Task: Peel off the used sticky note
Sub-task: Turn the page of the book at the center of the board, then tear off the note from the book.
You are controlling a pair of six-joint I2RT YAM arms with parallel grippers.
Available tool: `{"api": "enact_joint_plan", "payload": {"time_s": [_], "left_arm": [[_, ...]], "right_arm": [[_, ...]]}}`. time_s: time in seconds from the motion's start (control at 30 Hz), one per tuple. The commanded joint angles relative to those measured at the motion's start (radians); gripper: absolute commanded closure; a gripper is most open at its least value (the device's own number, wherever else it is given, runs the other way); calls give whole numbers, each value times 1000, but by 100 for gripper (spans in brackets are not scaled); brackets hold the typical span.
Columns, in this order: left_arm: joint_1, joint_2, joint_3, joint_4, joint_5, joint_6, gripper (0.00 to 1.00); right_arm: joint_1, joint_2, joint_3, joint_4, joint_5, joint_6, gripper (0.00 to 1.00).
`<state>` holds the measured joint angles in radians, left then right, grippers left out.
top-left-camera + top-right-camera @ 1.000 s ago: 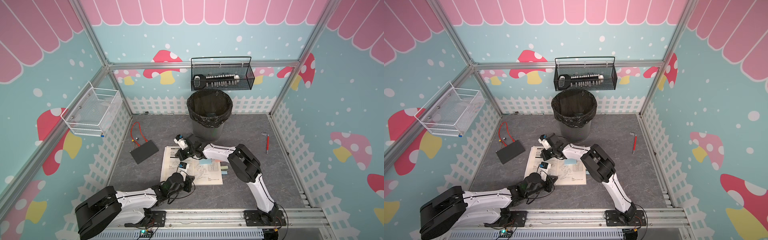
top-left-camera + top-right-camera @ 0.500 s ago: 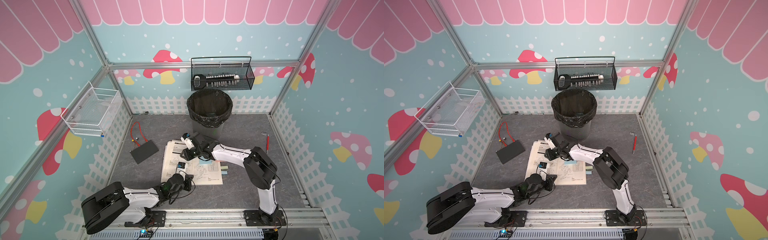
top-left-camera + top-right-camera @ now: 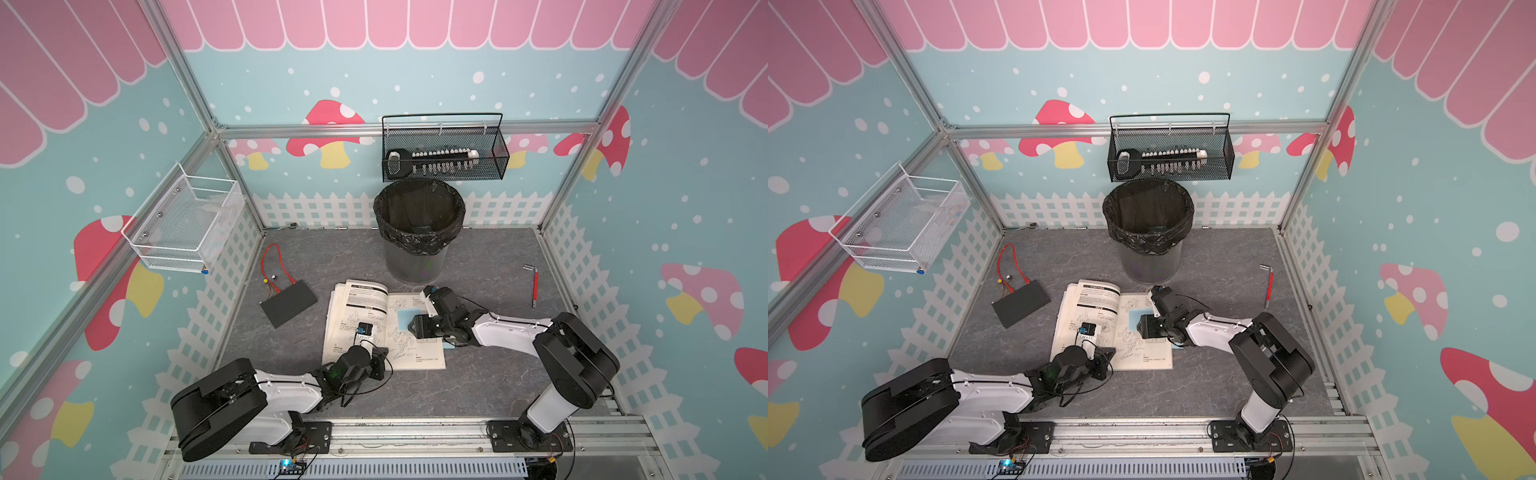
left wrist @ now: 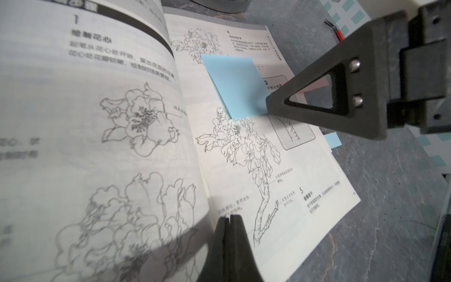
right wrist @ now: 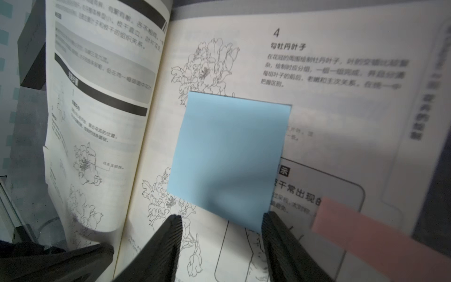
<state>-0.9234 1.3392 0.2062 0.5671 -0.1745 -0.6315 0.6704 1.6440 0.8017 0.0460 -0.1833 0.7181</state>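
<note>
A blue sticky note (image 3: 404, 318) (image 3: 1135, 317) is stuck on the right-hand page of an open book (image 3: 419, 358) lying on the grey floor. My right gripper (image 5: 220, 216) (image 3: 410, 328) hovers low at the note's near edge. It is open, with nothing between its fingers, and one fingertip (image 5: 266, 216) sits beside the note's (image 5: 229, 156) corner. My left gripper (image 4: 229, 216) (image 3: 379, 358) is shut and empty, its tips resting on the book near the spine at the near edge. In the left wrist view the note (image 4: 236, 85) lies flat beside a right finger (image 4: 317, 107).
A black-lined trash bin (image 3: 417, 232) stands just behind the book. A black box (image 3: 289, 307) with a red cable lies to the left, and a red-handled hex key (image 3: 535, 286) to the right. A pink note (image 5: 366, 234) and a blue tab (image 4: 332, 140) stick out at the page edge.
My right gripper moved from the book's far left corner to the right page by the blue note and opened. The left page now lies curled open. The left gripper stayed put.
</note>
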Motion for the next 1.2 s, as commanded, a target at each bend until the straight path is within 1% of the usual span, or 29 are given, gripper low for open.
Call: {"api": "enact_joint_plan", "payload": {"time_s": [0.0,0.27,0.53,0.57,0.67,0.77,0.9,1.03,1.17], "left_arm": [[13,43,27,-39,-34,13,100],[40,87,61,-32,-22,27,100],[101,199,110,17,27,56,100],[106,214,117,22,62,58,100],[110,246,134,31,80,59,100],[110,255,140,31,95,58,100],[110,252,137,28,100,57,100],[110,260,134,30,105,53,100],[110,274,129,34,113,47,100]], "right_arm": [[-16,-13,-17,42,14,29,42],[-24,4,-32,53,12,32,42],[-31,18,-37,73,2,38,41],[-30,26,-34,82,-6,39,41],[-30,53,-24,110,-31,49,42],[-31,78,-18,135,-58,59,43],[-30,91,-19,159,-63,73,44],[-31,100,-20,185,-63,89,50],[-31,103,-20,194,-56,100,62]]}}
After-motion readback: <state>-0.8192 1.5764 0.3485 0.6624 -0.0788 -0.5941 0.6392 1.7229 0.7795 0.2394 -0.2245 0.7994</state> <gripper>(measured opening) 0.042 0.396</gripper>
